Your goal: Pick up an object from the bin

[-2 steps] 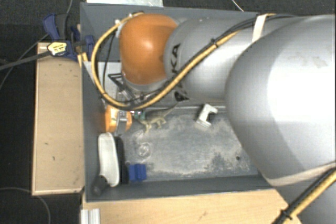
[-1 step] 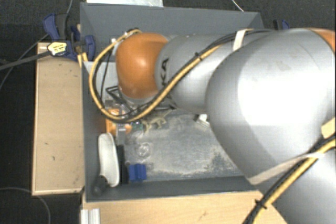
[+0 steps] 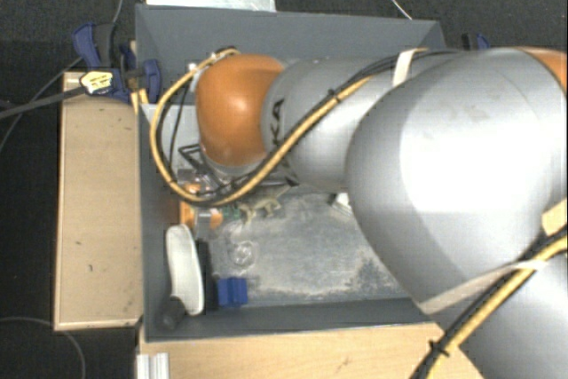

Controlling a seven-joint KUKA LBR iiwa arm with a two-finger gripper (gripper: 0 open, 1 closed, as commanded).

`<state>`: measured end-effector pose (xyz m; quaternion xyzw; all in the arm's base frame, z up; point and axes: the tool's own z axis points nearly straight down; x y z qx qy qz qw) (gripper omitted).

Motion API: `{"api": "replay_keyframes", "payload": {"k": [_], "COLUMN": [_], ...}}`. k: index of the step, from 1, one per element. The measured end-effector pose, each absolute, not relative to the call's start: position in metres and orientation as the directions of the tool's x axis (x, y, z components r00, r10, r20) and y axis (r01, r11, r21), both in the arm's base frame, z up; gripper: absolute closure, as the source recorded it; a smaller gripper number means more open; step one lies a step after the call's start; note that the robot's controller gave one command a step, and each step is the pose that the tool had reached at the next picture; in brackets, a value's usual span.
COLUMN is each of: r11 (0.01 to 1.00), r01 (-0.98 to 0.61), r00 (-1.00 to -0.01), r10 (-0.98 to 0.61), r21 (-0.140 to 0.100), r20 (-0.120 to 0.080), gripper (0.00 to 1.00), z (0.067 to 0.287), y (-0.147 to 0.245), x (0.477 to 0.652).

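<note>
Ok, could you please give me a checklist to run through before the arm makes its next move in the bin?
1. Is the gripper inside the bin? Yes, near its left wall: ok.
2. Is the thing directly under it identified? Cannot tell; the orange wrist cover hides that spot.
3. Is something already held? Cannot tell.
4. Are the white oblong thing and the blue block apart from the gripper? Yes, both lie toward the front wall: ok.
5. Is the yellow cable loop clear of the left wall? Cannot tell.
</note>
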<state>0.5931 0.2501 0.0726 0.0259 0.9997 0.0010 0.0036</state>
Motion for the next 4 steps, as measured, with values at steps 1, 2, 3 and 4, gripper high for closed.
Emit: {"api": "replay_keyframes", "payload": {"k": [1, 2, 3, 4], "r11": [0.998, 0.998, 0.998, 0.998], "r01": [0.057, 0.06, 0.06, 0.06], "r00": [-0.998, -0.998, -0.998, -0.998], "r10": [0.057, 0.06, 0.06, 0.06], "r21": [0.002, 0.0, 0.002, 0.003], "r20": [-0.007, -0.002, -0.004, -0.007], "gripper": [1.0, 1.0, 1.0, 1.0], "z": [0.073, 0.118, 0.142, 0.162], "y": [0.25, 0.249, 0.25, 0.25], "x": [0.593, 0.591, 0.592, 0.592]}}
